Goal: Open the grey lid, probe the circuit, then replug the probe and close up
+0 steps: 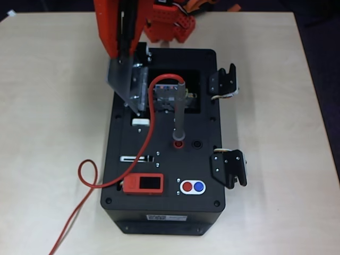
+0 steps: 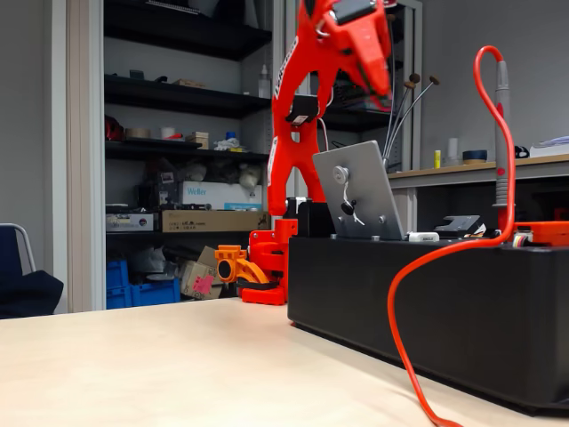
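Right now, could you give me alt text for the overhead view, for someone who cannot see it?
A black box on a pale table has its grey lid swung up, exposing the circuit. The grey probe stands plugged into a red socket, its red cable looping off the box's left side. An orange robot arm reaches over the lid.

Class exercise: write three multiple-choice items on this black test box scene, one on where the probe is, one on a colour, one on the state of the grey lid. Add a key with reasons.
1. Where is the probe?
A. Standing in the red socket
B. Lying on the table
C. Held by the claw

2. What colour is the probe's cable?
A. Blue
B. Red
C. Green

3. The grey lid is:
A. Flat shut
B. Taken off
C. Raised open

Key: 1 A, its tip sits in the socket, upright in the fixed view. 2 B, a red loop trails off the box. 3 C, it stands tilted above the recess.
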